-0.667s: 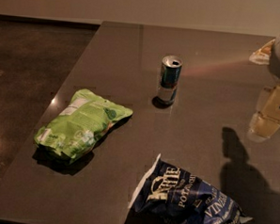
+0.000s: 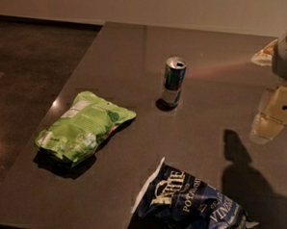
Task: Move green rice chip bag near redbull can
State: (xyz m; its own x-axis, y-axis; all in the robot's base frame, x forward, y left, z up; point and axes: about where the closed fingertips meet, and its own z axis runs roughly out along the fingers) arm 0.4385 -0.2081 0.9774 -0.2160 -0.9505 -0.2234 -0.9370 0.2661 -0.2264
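Note:
The green rice chip bag (image 2: 84,126) lies flat on the dark table (image 2: 122,52), near its left edge. The redbull can (image 2: 174,82) stands upright near the table's middle, up and to the right of the bag, with a clear gap between them. My gripper (image 2: 272,116) hangs at the far right edge of the view, above the table's right side, well to the right of the can and far from the bag. It holds nothing that I can see.
A dark navy-blue chip bag (image 2: 191,205) with white lettering lies at the front of the table, below the can. The table's left edge drops to a dark floor (image 2: 25,71). My arm's shadow (image 2: 246,179) falls at the front right.

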